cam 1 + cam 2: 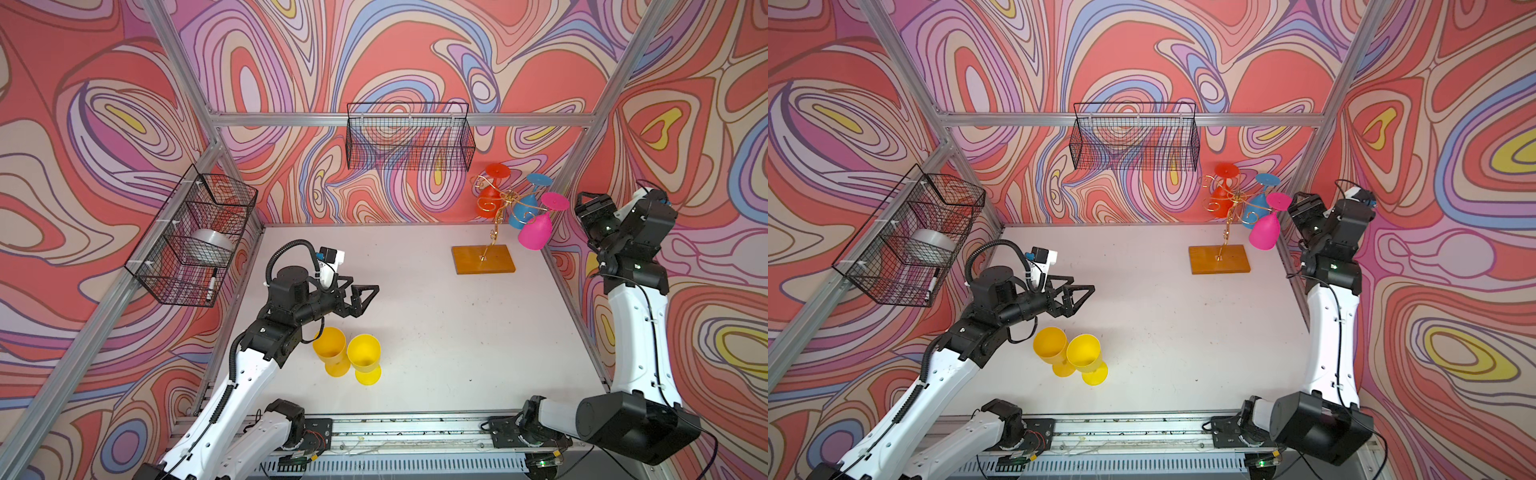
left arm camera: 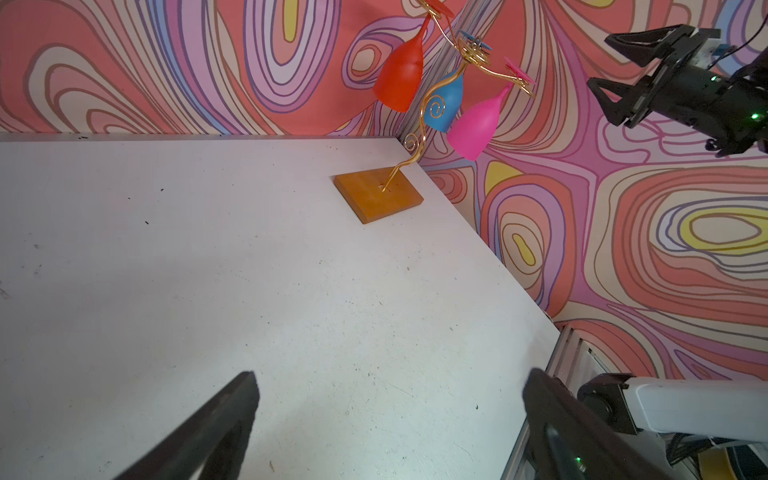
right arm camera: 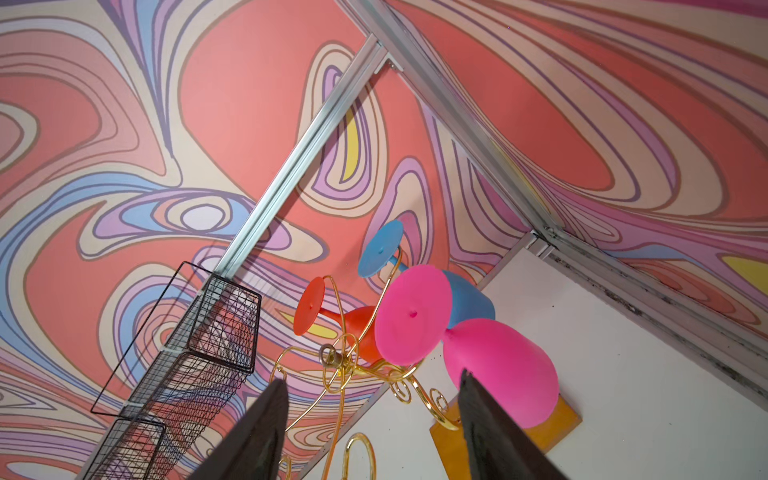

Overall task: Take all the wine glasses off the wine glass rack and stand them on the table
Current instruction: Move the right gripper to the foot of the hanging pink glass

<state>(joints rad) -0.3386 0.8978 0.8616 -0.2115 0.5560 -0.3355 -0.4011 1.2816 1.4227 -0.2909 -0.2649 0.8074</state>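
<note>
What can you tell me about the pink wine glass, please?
The pink wine glass looks like opaque matte plastic: round foot, thin stem, tapered bowl. It hangs upside down and tilted, foot resting on a curled arm of the rack, bowl beside the blue glass, near the table's far right corner.

Both top views sit high at the front, looking down and back over the whole counter (image 1: 436,324). The left wrist camera looks low across it from a distance toward the wine glass rack (image 2: 376,194). The right wrist camera hangs close beside that rack, which all four views share.
</note>
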